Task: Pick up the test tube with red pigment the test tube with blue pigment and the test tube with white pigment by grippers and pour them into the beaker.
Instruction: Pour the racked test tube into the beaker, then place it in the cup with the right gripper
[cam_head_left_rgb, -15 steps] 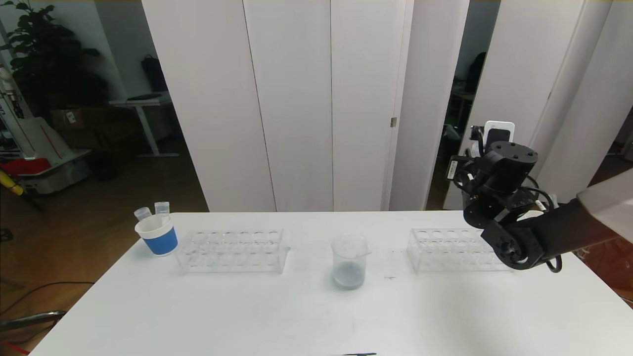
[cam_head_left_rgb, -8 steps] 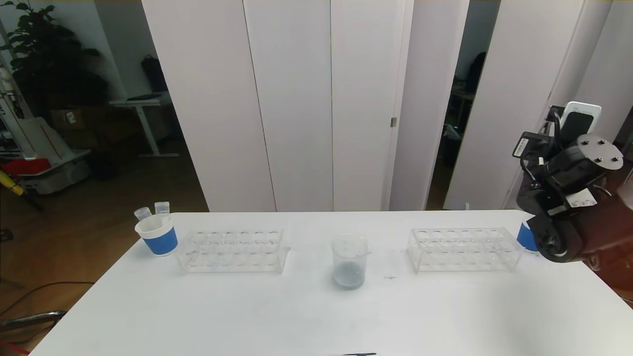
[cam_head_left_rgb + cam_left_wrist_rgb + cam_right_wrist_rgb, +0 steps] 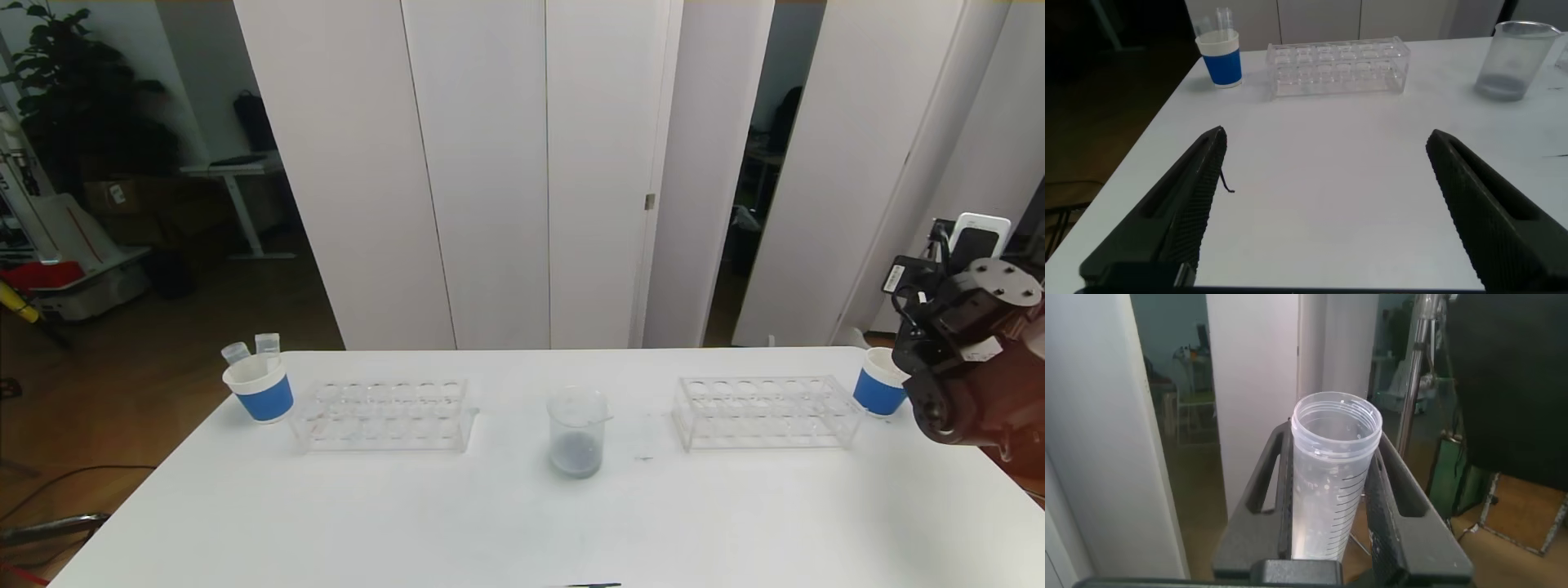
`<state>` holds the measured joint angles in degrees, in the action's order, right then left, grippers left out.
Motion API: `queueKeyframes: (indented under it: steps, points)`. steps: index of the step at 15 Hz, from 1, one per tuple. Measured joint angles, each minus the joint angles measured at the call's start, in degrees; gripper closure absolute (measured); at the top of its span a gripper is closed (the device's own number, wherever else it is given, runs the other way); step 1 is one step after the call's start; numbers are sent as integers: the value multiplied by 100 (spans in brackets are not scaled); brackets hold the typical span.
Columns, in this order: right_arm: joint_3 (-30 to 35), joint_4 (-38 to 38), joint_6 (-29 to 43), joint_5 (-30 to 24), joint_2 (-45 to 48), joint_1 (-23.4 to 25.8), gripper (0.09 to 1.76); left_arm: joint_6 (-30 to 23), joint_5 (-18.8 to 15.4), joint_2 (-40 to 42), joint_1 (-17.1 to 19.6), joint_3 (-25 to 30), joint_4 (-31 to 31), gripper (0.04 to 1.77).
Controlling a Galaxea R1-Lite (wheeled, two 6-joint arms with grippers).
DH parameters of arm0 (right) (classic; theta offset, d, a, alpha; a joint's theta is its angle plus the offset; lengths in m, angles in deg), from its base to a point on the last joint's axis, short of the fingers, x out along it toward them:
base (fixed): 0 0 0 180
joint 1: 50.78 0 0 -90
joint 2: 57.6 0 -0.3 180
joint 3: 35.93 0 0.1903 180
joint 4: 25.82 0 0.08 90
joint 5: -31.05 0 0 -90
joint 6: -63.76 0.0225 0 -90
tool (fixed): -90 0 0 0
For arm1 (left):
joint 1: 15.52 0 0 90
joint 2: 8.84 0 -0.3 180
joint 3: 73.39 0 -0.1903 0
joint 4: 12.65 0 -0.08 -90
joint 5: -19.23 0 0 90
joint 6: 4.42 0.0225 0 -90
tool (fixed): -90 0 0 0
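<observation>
Right hand (image 3: 1331, 531) is clamped on a clear test tube (image 3: 1333, 478), mouth up. The tube looks empty; I see no pigment in it, so I cannot say which tube it is. In the head view the right arm sits raised beyond the table's (image 3: 522, 523) right edge, just beside a blue-and-white paper cup (image 3: 880, 392); the hand itself is hidden behind the wrist there.

Left hand (image 3: 1327, 212) hangs low over the near left part of the table, fingers (image 3: 1184, 204) spread wide, nothing between them. Idle.

The beaker (image 3: 578, 431) stands at mid-table, well off to the left of my right hand, between the two clear racks. The nearer rack (image 3: 763, 411) lies between the hand and the beaker; the far rack (image 3: 384, 414) is beyond it, with a second paper cup (image 3: 260, 388) at its far end holding two tubes (image 3: 251, 349). The beaker bottom carries a greyish-blue deposit, so I judge some pigment is already in it.

Step in hand, my reading: disposal of a poured-out tube at the right-side cup.

Next move calls for lining the tube over the cup mouth, lowering, then releasing. Any remaining pigment tubes I cannot pick out in either rack.
</observation>
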<state>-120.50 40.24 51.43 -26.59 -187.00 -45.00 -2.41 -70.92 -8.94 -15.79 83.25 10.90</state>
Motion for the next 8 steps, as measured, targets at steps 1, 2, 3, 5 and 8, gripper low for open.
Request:
queueKeyframes:
  steps: [1,2,3,5,8]
  points:
    - [2,0,16,-17,-113,15,127,0,-2,0,0,0,0,7]
    - [2,0,18,-30,-224,28,127,0,-2,0,0,0,0,7]
    - [5,0,16,-49,-340,33,127,0,0,0,0,0,0,7]
    - [10,-1,10,-69,-524,55,127,-1,-2,0,0,0,-2,7]
    - [104,-11,18,-271,-740,138,127,-1,-2,0,0,0,-2,7]
